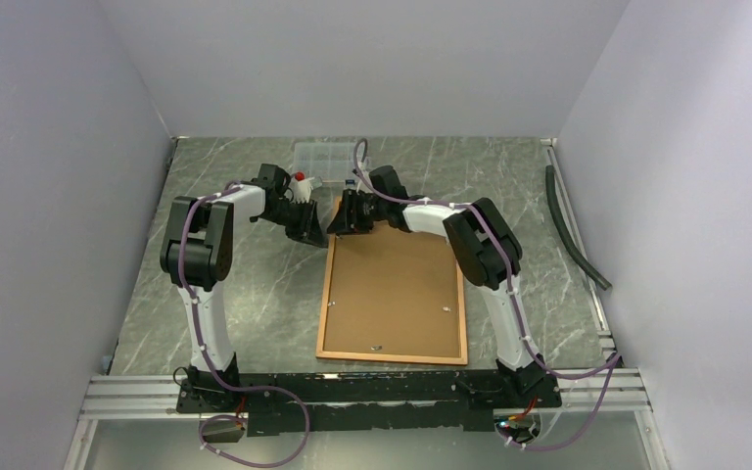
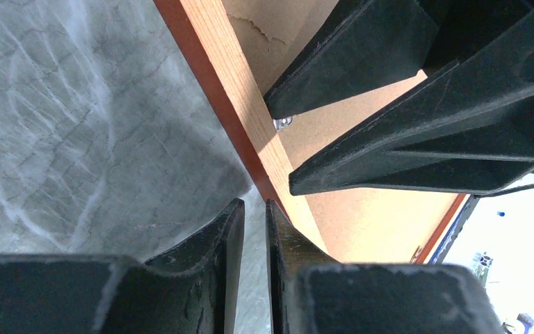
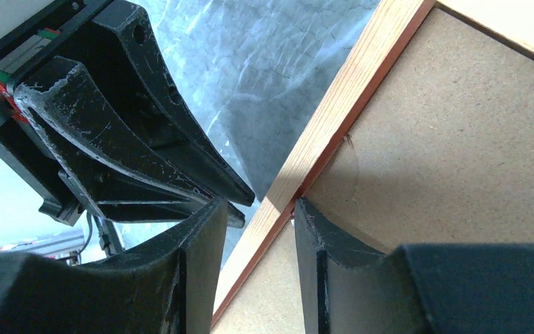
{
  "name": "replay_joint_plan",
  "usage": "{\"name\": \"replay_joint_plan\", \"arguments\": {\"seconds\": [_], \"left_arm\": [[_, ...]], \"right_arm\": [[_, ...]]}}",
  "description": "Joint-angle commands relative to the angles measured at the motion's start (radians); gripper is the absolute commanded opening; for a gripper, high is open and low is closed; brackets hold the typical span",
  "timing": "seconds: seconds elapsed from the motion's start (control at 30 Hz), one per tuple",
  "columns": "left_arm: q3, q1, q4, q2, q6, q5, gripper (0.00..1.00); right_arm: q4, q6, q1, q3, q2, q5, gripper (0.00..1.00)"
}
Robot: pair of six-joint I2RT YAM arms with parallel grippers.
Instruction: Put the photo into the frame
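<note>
The frame (image 1: 325, 304) lies face down in the middle of the table, its light wood back up, with the brown backing board (image 1: 392, 294) inside it. The photo is not in view. Both grippers are at the frame's far left corner. My left gripper (image 1: 309, 231) is just outside the frame's left rail (image 2: 222, 76); its jaws (image 2: 254, 216) stand a narrow slit apart with only table showing between them. My right gripper (image 1: 343, 217) is open (image 3: 257, 209) and is at the wood rail's inner edge.
A small clear plastic compartment box (image 1: 321, 159) sits at the back of the table, with a small red-capped item (image 1: 299, 177) beside it. A dark hose (image 1: 573, 230) lies along the right edge. Grey walls enclose three sides.
</note>
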State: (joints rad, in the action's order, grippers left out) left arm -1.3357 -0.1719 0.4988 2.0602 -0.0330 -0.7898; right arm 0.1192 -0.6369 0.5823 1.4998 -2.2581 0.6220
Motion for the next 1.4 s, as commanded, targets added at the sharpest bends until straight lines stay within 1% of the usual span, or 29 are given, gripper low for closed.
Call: {"name": "replay_joint_plan", "arguments": {"seconds": [0.0,0.1,0.2,0.27,0.33,0.43,0.57,0.63,0.73,0.83,0.97,1.17,1.3,1.37], "left_arm": [[-0.012,-0.006,0.011,-0.001,-0.011,-0.022,0.23],[-0.026,-0.003,0.037,-0.014,-0.025,-0.013,0.24],[-0.033,0.013,0.069,-0.04,-0.047,-0.012,0.27],[-0.034,0.027,0.104,-0.063,-0.073,-0.009,0.32],[-0.029,0.03,0.15,-0.09,-0.113,0.004,0.37],[0.005,0.027,0.195,-0.14,-0.181,0.03,0.43],[0.07,-0.007,0.236,-0.216,-0.309,0.144,0.46],[0.117,-0.04,0.235,-0.247,-0.389,0.24,0.46],[0.184,-0.089,0.226,-0.282,-0.472,0.334,0.45],[0.229,-0.115,0.223,-0.308,-0.532,0.386,0.44],[0.285,-0.151,0.223,-0.345,-0.589,0.436,0.42],[0.369,-0.25,0.19,-0.409,-0.636,0.445,0.39],[0.4,-0.313,0.174,-0.417,-0.638,0.448,0.38],[0.403,-0.341,0.176,-0.404,-0.63,0.451,0.38]], "right_arm": [[-0.029,0.022,0.012,0.026,-0.003,0.015,0.44],[-0.041,0.026,0.007,0.034,0.029,-0.003,0.44],[-0.025,0.008,-0.023,0.006,0.104,-0.025,0.52],[0.007,-0.01,-0.055,-0.036,0.174,-0.036,0.55],[0.008,-0.022,-0.091,-0.088,0.265,-0.072,0.63],[-0.019,-0.038,-0.166,-0.189,0.394,-0.166,0.79],[-0.195,-0.043,-0.291,-0.291,0.521,-0.374,0.94],[-0.296,-0.048,-0.351,-0.319,0.556,-0.479,0.99],[-0.354,-0.044,-0.418,-0.373,0.592,-0.586,1.0],[-0.362,-0.038,-0.451,-0.4,0.589,-0.618,1.0],[-0.383,-0.033,-0.458,-0.373,0.525,-0.577,1.0],[-0.353,-0.068,-0.458,-0.359,0.456,-0.482,1.0],[-0.367,-0.068,-0.46,-0.314,0.395,-0.415,1.0],[-0.338,-0.082,-0.452,-0.318,0.382,-0.376,1.0]]}}
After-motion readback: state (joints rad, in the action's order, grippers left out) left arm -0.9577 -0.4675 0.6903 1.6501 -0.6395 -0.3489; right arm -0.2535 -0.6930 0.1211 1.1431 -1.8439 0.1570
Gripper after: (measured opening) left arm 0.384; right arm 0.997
